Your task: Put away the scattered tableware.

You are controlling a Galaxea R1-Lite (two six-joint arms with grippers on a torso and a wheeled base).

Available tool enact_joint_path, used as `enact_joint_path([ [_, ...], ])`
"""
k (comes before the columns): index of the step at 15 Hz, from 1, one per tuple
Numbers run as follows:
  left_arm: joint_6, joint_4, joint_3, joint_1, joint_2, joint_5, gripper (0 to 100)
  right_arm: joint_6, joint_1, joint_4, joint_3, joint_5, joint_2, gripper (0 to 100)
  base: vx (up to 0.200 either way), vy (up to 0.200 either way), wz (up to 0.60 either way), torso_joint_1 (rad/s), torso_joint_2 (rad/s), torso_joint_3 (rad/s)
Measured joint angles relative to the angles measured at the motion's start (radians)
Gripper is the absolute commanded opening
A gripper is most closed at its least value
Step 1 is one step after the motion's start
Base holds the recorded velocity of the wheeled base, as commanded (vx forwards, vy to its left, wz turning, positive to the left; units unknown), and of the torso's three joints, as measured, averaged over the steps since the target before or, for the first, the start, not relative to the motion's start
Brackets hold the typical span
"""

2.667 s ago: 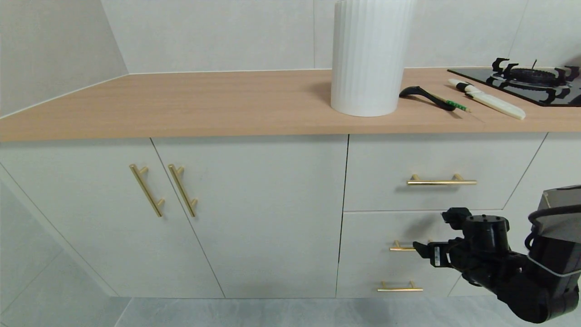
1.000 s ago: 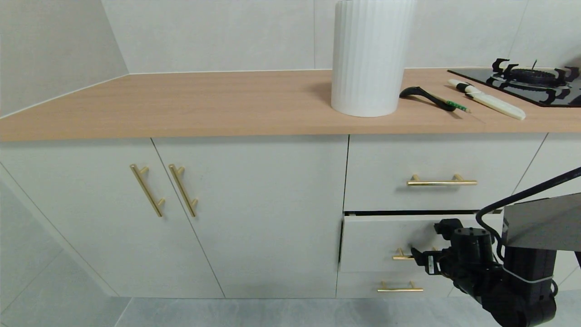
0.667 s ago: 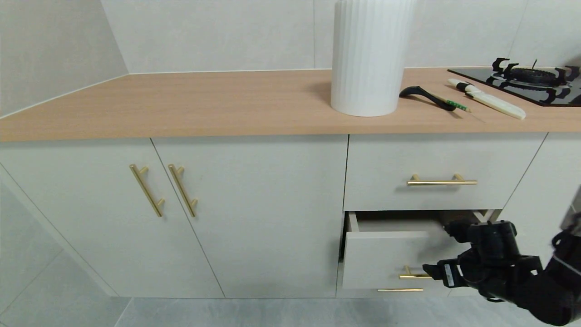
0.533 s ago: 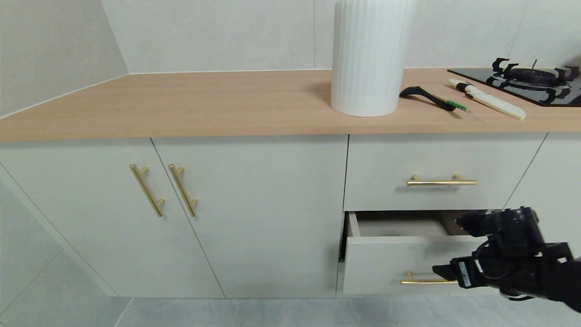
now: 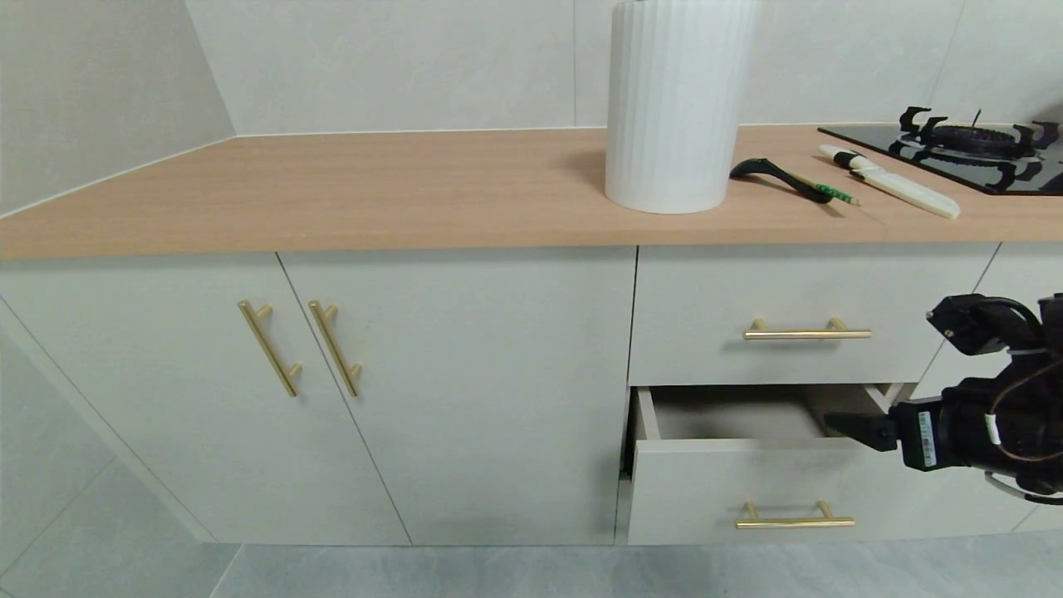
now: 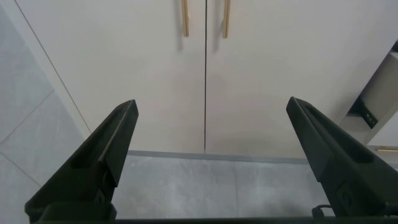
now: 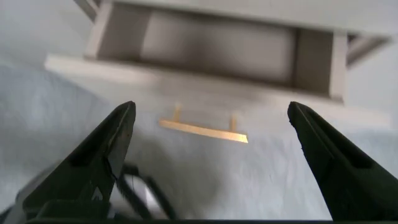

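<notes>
right gripper (image 7: 210,112): released, fingers spread wide, nothing between them. in the head view it sits at the right edge of the frame, lower right, with one finger tip over the right front corner of the middle drawer (image 5: 747,490). can't tell if it touches the drawer front. it's above and well apart from the drawer's gold bar handle (image 5: 795,522). the right wrist view looks into that drawer, handle between the two fingers.

left gripper (image 6: 211,106): also released, wide apart, holding nothing. it faces the cabinet doors (image 6: 205,74), with grey floor (image 6: 205,186) under them.

middle drawer stands open, inside walls visible. top drawer (image 5: 805,291) above it is shut, with a gold handle (image 5: 807,333) on it.

tableware is all on the desk (image 5: 374,187), upper right of the head frame:
- black ladle (image 5: 776,176), just right of the white ribbed canister (image 5: 673,108)
- chopsticks (image 5: 822,189) with a green end, lying against the ladle's handle end
- white knife (image 5: 893,184) with a black band, right of those, near the gas hob (image 5: 967,149)

double doors in the lower left of the head frame are shut, two gold handles (image 5: 268,347) side by side.
</notes>
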Motion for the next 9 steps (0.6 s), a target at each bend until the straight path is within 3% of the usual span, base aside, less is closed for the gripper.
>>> enact_joint_path([
  [5,0.0,0.0,0.0,0.0,0.0,0.0,100,0.094,0.059,-0.409,0.08,-0.176,0.251,100,0.0,0.0,0.0,0.0,0.0,0.0],
  [9,0.0,0.0,0.0,0.0,0.0,0.0,100,0.106,0.078,-0.553,0.102,-0.217,0.396,100,0.0,0.0,0.0,0.0,0.0,0.0],
])
